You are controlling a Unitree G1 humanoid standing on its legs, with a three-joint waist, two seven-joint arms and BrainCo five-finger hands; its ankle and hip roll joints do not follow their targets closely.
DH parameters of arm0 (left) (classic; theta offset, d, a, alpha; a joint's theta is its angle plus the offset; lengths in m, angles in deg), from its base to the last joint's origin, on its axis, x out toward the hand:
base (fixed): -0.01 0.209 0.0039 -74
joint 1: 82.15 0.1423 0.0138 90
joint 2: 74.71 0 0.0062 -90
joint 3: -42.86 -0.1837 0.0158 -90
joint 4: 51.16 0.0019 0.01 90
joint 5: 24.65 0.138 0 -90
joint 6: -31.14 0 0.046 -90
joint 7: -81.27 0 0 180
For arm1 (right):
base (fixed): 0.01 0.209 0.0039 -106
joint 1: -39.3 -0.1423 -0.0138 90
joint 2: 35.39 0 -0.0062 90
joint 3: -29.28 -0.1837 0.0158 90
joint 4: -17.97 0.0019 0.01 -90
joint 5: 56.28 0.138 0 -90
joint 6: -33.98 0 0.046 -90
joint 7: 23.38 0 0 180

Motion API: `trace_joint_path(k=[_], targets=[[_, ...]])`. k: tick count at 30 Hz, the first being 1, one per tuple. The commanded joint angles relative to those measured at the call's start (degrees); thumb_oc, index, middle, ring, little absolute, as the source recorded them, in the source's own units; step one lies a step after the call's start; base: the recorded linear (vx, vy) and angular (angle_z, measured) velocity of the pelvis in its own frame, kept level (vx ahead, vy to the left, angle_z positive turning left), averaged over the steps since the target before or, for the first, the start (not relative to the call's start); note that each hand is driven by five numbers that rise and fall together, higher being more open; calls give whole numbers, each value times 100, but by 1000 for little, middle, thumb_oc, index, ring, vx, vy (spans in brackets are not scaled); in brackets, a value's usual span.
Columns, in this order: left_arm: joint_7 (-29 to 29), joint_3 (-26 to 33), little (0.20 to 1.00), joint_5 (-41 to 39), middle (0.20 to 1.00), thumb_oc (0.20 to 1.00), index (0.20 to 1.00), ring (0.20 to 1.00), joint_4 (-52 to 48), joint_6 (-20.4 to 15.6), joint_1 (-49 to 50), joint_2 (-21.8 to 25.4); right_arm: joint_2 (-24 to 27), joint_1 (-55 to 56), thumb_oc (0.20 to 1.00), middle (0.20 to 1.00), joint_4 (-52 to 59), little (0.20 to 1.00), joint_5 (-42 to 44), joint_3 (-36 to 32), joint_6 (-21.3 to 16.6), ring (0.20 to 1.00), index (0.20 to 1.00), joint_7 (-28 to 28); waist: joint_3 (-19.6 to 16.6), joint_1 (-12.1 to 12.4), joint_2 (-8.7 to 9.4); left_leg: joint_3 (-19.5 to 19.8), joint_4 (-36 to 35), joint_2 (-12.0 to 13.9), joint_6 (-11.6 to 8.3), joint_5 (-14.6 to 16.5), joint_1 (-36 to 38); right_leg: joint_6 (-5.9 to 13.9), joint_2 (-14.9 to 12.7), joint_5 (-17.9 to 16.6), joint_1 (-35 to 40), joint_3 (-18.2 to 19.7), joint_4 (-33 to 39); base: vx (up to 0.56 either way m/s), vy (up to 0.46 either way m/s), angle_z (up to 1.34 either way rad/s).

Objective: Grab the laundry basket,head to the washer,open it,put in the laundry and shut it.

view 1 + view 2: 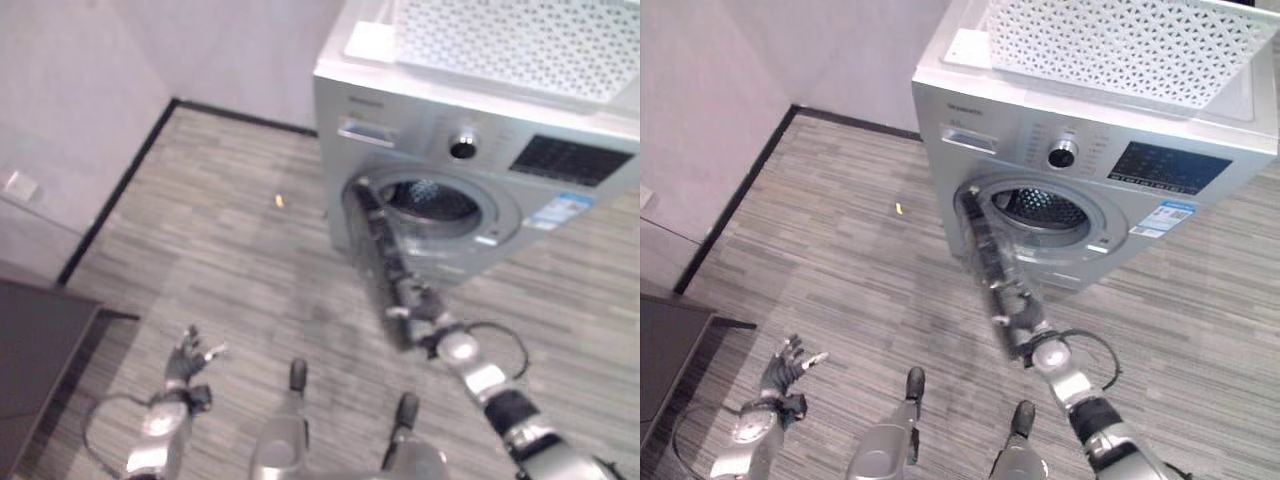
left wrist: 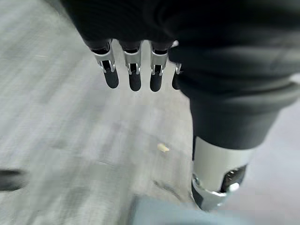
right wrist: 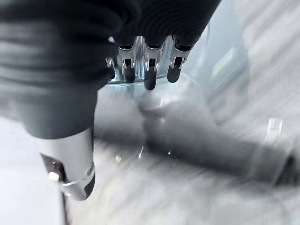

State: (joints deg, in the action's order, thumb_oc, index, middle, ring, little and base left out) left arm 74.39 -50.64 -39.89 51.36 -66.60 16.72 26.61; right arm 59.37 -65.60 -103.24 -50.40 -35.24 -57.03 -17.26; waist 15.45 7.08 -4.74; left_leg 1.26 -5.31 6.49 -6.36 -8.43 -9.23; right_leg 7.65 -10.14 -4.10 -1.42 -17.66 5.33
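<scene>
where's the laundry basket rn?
In the eye views, the white perforated laundry basket sits on top of the washer, above the control panel, at the upper right of the scene; the washer door below hangs open.

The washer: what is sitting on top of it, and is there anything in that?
A white perforated laundry basket stands on top of the washer. Its pierced wall is what faces the head camera; the inside is hidden, so whether laundry lies in it cannot be told.

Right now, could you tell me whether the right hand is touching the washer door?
Touching: the right eye view shows the right hand against the open washer door at its outer edge.
</scene>
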Motion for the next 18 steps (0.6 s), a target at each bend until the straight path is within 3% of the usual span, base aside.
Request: trace_joint_path(k=[1,2,3,4,5,6,7,8,9,10,11,13,15,16,17,18], targets=[[332,107,1000,791,1000,1000,1000,1000,-960,-295,226,863,-364,-18,1000,1000,101,1000,247,257,-253,1000,1000,-491,-246,263,91,-45,268,-71,242,680,146,-59,-374,532,-117,332,-433,38,-28,-1],[423,158,1000,983,1000,1000,1000,1000,-1428,-245,235,1094,-367,83,1000,1000,79,1000,230,251,-229,1000,1000,-531,-265,269,86,-54,286,-42,228,720,196,-56,-361,569,-53,318,-435,53,-43,0],[779,543,1000,1353,1000,1000,1000,1000,-2728,-136,374,1660,-362,274,1000,1000,-36,1000,74,190,-177,1000,1000,-593,-311,274,70,-64,290,-11,213,730,255,-41,-339,569,46,277,-383,41,-38,2],[784,559,1000,1351,1000,1000,1000,1000,-2745,-127,391,1661,-366,273,1000,1000,-36,1000,73,196,-177,1000,1000,-593,-316,267,75,-63,289,-13,214,726,249,-41,-340,564,42,276,-377,38,-35,8],[982,827,1000,1502,1000,1000,1000,1000,-3425,-148,421,1986,-366,364,1000,1000,-134,1000,51,87,-144,1000,1000,-618,-336,275,45,-78,286,8,197,769,306,-22,-324,603,105,255,-368,24,-39,10],[1337,1359,1000,1512,1000,1000,1000,1000,-4329,5,444,2574,-406,569,1000,1000,-363,1000,-77,-24,-85,1000,1000,-661,-384,241,68,-102,293,27,182,778,369,-12,-300,594,183,255,-332,56,-57,9],[1508,1495,1000,1409,1000,1000,1000,1000,-4565,77,252,2933,-389,683,1000,1000,-472,1000,-150,-62,-41,1000,1000,-687,-417,209,58,-107,308,46,166,827,423,2,-288,636,240,245,-340,19,-40,4],[1521,1515,1000,1393,1000,1000,1000,1000,-4595,104,256,2950,-407,677,1000,1000,-473,1000,-157,-76,-41,1000,1000,-688,-411,216,76,-104,312,37,172,797,400,0,-294,604,225,243,-329,28,-33,3],[1724,1609,1000,915,1000,1000,1000,1000,-4851,194,22,3323,-373,790,1000,1000,-621,1000,-281,-113,5,1000,1000,-704,-448,191,72,-113,333,52,160,819,450,9,-288,626,276,233,-350,59,-42,2],[1921,1378,1000,-131,1000,1000,1000,1000,-5039,332,-529,3904,-272,996,1000,1000,-746,1000,-643,-34,97,1000,1000,-777,-519,85,77,-139,381,78,137,896,559,23,-279,692,400,209,-388,62,-43,-3],[1918,1317,1000,-143,1000,1000,1000,1000,-5015,332,-601,3921,-277,1001,1000,1000,-743,1000,-648,-62,98,1000,1000,-778,-519,104,82,-132,383,70,142,870,538,23,-284,666,389,203,-379,69,-32,0],[2196,-260,1000,-1597,1000,1000,1000,1000,-4809,605,-1785,4224,-263,1109,1000,1000,-1113,1000,-810,59,188,1000,1000,-792,-567,-144,75,-146,467,76,140,952,652,31,-277,709,472,239,-465,53,-9,-6],[2423,-2309,1000,-2616,1000,1000,1000,1000,-4488,886,-3403,4336,-218,1136,1000,1000,-1384,1000,-973,35,210,1000,1000,-803,-587,-273,52,-206,558,92,163,1012,731,45,-265,708,478,337,-542,64,20,-17],[2487,-3711,1000,-3356,1000,1000,1000,1000,-4195,1120,-4193,4119,-161,1129,1000,1000,-1740,1000,-1100,30,230,1000,1000,-723,-570,-489,41,-343,624,139,179,1104,882,61,-255,726,465,497,-645,46,30,-33],[2484,-3796,1000,-3360,1000,1000,1000,1000,-4164,1109,-4283,4105,-173,1133,1000,1000,-1742,1000,-1100,0,229,1000,1000,-723,-579,-455,52,-347,620,136,181,1088,866,61,-257,710,448,501,-637,71,50,-68],[2701,-5171,1000,-3902,1000,1000,1000,1000,-3390,1540,-4781,3500,-121,1132,1000,1000,-1978,1000,-1077,-12,251,1000,1000,-717,-559,-789,70,-538,642,194,198,1162,1048,81,-237,734,383,719,-769,36,33,-74]])
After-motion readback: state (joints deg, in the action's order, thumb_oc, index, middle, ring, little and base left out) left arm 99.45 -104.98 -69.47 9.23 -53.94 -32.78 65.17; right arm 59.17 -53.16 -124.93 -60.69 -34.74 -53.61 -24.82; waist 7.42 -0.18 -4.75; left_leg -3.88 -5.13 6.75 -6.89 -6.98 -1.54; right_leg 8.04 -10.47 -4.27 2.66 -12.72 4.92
